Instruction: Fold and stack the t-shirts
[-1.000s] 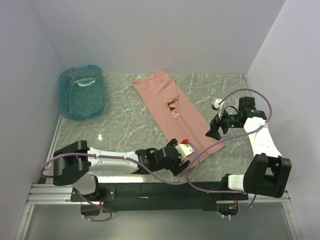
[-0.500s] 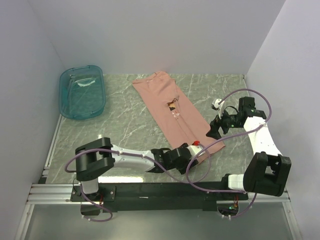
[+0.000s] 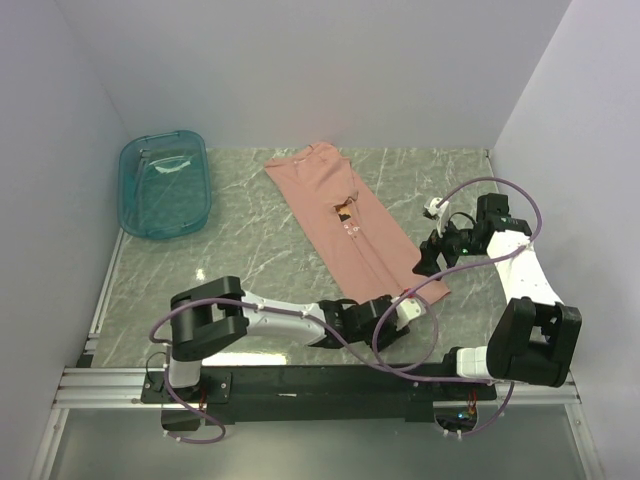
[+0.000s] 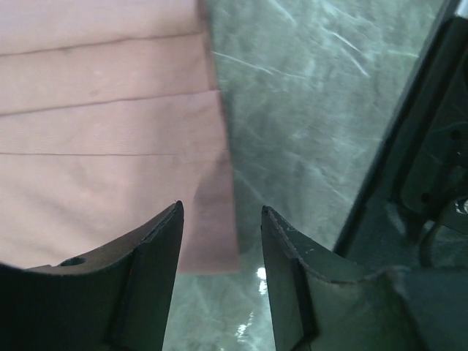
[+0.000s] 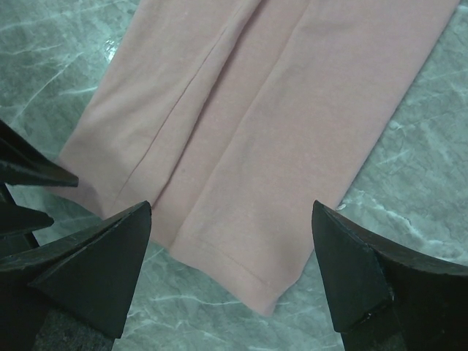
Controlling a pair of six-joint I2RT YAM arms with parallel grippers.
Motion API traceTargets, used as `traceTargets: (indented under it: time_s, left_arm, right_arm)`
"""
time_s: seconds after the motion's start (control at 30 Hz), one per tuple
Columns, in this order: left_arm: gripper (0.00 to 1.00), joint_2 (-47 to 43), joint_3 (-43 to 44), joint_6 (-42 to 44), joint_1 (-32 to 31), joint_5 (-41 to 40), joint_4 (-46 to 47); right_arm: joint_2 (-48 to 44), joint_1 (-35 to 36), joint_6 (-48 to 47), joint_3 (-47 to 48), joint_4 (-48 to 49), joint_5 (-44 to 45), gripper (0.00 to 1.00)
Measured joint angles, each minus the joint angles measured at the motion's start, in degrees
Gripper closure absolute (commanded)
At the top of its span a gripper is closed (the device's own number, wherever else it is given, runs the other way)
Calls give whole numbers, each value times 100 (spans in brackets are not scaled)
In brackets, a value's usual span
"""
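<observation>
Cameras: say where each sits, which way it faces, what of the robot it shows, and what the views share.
Top external: above and behind the bases, looking down over the table; shows the left arm, the right arm, the t-shirt and the teal bin.
Left wrist: on the left arm, looking along the left gripper at the shirt's hem corner; both fingers show.
Right wrist: on the right arm, looking past the open right gripper at the hem.
Shared: all three show the shirt's hem end.

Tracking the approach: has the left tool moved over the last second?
Yes. The left tool moved right along the hem of the pink t-shirt, away from the teal bin.
</observation>
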Motion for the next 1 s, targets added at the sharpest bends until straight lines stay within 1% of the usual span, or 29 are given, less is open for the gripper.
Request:
traceTargets:
  time_s: [0.17,0.33,0.53,0.57,0.63,0.67,0.7,0.77,0.8,0.87,1.0]
  left_arm:
    - [54,317,201,-33,-170,-103,-214]
    - [58,520,457,-101,-214,-481,-494]
    - [72,793,811,-155,-212,-933,-673]
    - [78,802,817,-160,-214,-1005,-688]
    - [82,804,822,-157,-216,-1180,-752]
    - [86,804,822,-157,-216,-1239,-767]
    - [89,804,820,-160,-216,-1300,-785]
    - [91,804,820,-153,-216,-1375,-807]
    - [95,804,817,-142,-216,-1386,-804]
    - [98,802,804,-138,-216,-1388,-789]
    - [100,695,603,-85,-216,-1303,-608]
  right_arm:
    - [22,0,20,22,-13,28,5]
    - [61,-2,20,26,-20,28,5]
    - [63,-7,15,28,-70,28,5]
    - [63,-9,13,28,-83,28,5]
    - [63,-9,-4,28,-114,28,5]
    - [63,-9,-13,31,-133,31,5]
    - [63,-7,-37,33,-155,39,5]
    - [63,-7,-103,39,-212,92,6]
    - [63,-7,-173,44,-254,140,6]
    - [63,-7,-334,46,-313,291,6]
    - [11,-15,-994,2,-466,826,7]
